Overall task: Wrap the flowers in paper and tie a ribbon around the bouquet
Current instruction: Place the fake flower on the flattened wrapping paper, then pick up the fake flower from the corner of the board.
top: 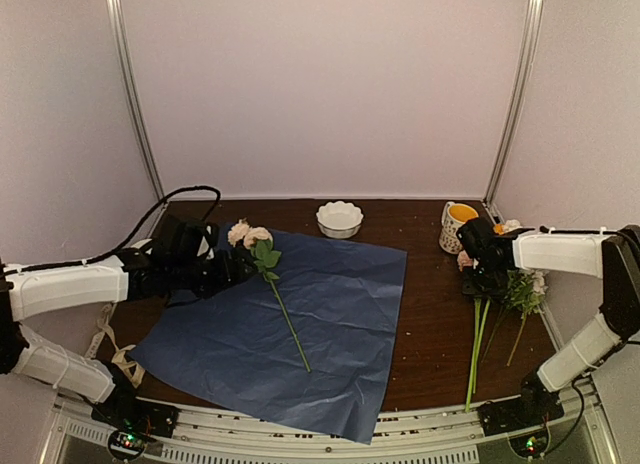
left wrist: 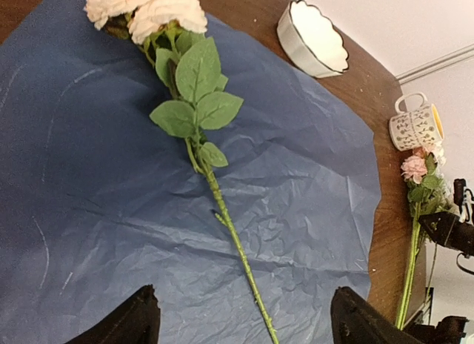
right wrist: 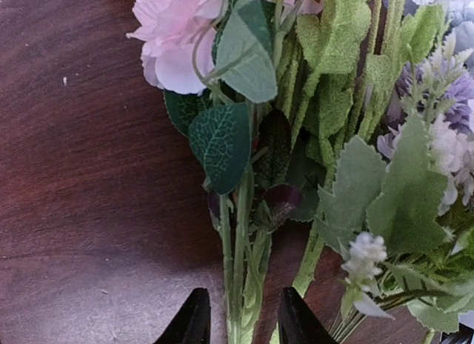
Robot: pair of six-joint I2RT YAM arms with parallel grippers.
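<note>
Green stems of the mixed artificial flowers (right wrist: 238, 240) run lengthwise between the right tool's (right wrist: 241, 320) narrowed jaws; whether they pinch yet cannot be told. The bunch lies on the brown wooden table (top: 430, 314), right of the dark-blue paper sheet (top: 340, 304), where one cream-bloomed stem (top: 283, 309) lies diagonally. Beside its blooms the left tool (left wrist: 243, 318) hovers, released. A patterned mug (top: 455, 227) stands just beyond the bunch.

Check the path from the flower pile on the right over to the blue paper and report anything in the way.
Nothing visible blocks it. Only bare table lies between the flowers and the paper. The mug and bowl stand farther back, off that line. The right gripper straddles the stems.
</note>
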